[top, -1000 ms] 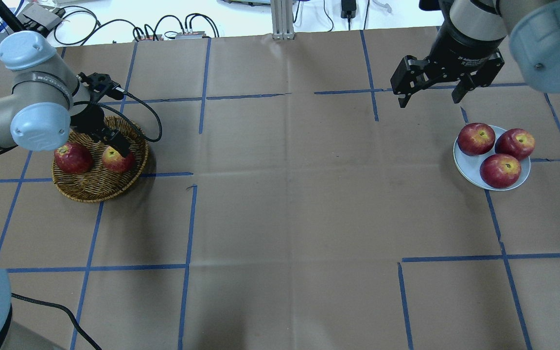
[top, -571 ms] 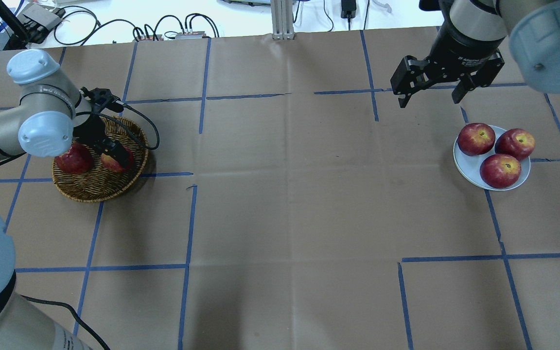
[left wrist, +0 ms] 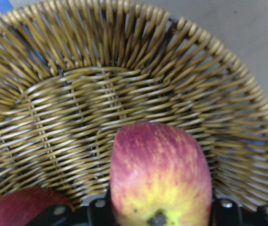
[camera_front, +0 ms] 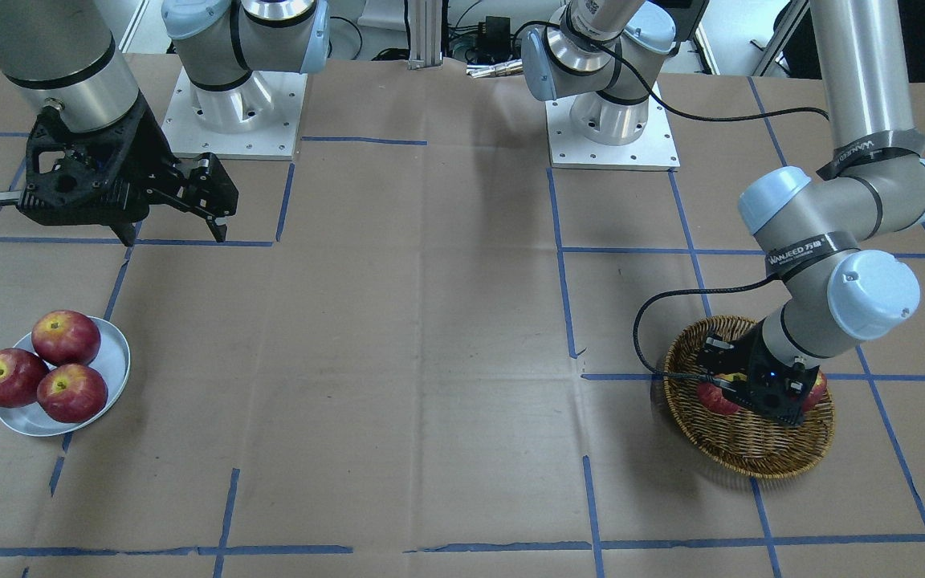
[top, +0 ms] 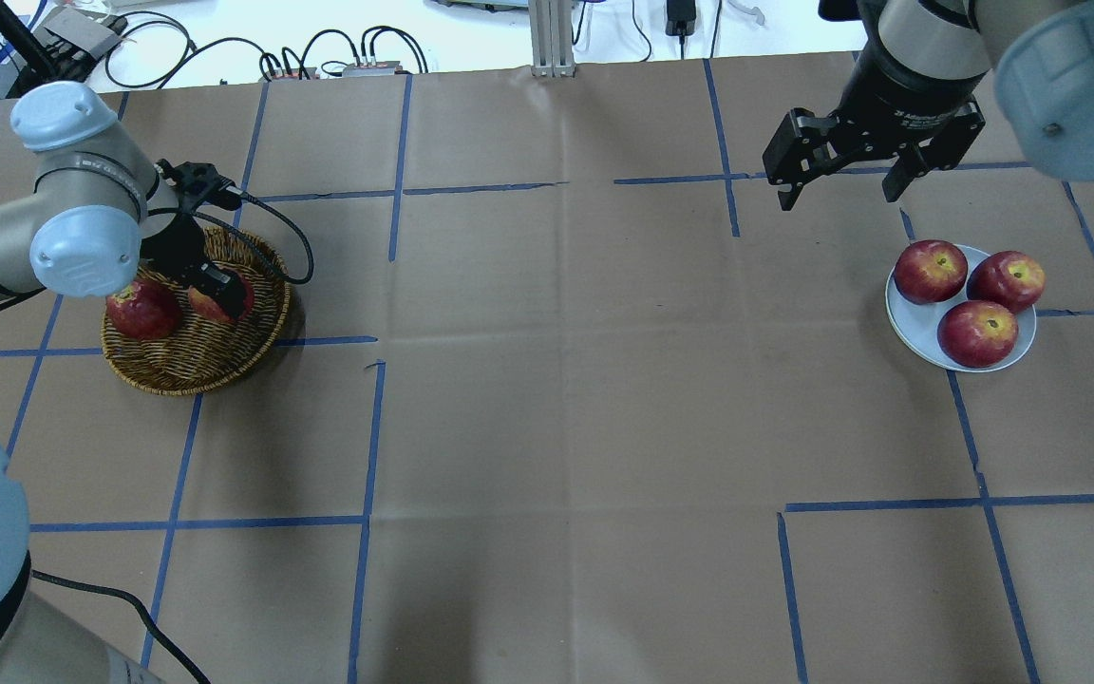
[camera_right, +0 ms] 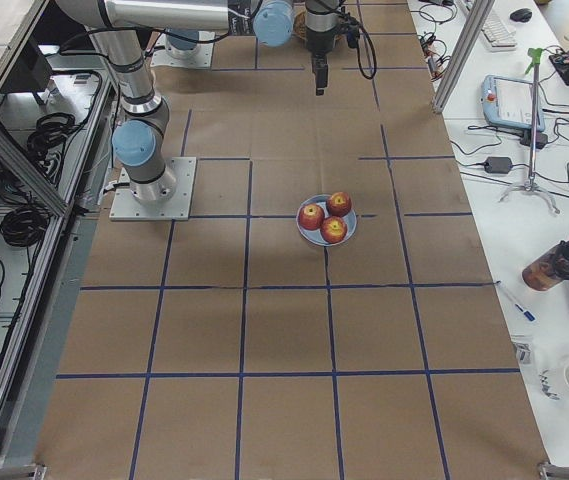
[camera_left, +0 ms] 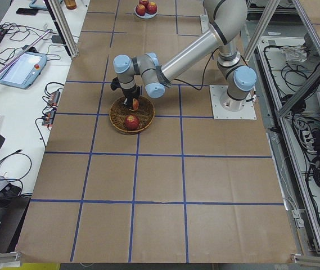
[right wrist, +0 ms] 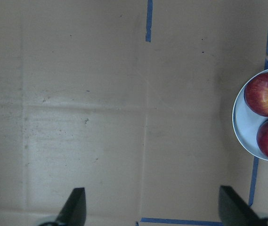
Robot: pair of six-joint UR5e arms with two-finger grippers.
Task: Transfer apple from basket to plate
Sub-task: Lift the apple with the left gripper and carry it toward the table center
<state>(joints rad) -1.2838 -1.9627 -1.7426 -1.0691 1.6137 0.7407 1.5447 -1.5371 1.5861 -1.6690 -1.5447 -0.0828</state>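
The streaked red-and-yellow apple (top: 214, 303) is in the brown wicker basket (top: 194, 369) at the table's left. My left gripper (top: 219, 290) is shut on it; the left wrist view shows the apple (left wrist: 159, 172) pinched between the jaws just over the weave (left wrist: 77, 108). In the front view the wrist hides most of the apple (camera_front: 710, 398). The pale plate (top: 917, 325) lies at the far right. My right gripper (top: 839, 198) is open and empty, hovering behind and left of the plate (right wrist: 243, 129).
A darker red apple (top: 141, 310) lies in the basket to the left of the held one. Three red apples (top: 976, 332) fill most of the plate. Blue tape lines cross the brown paper cover. Cables and boxes lie beyond the far edge.
My left gripper has come down around the streaked apple and shut on it. The right arm has not moved.
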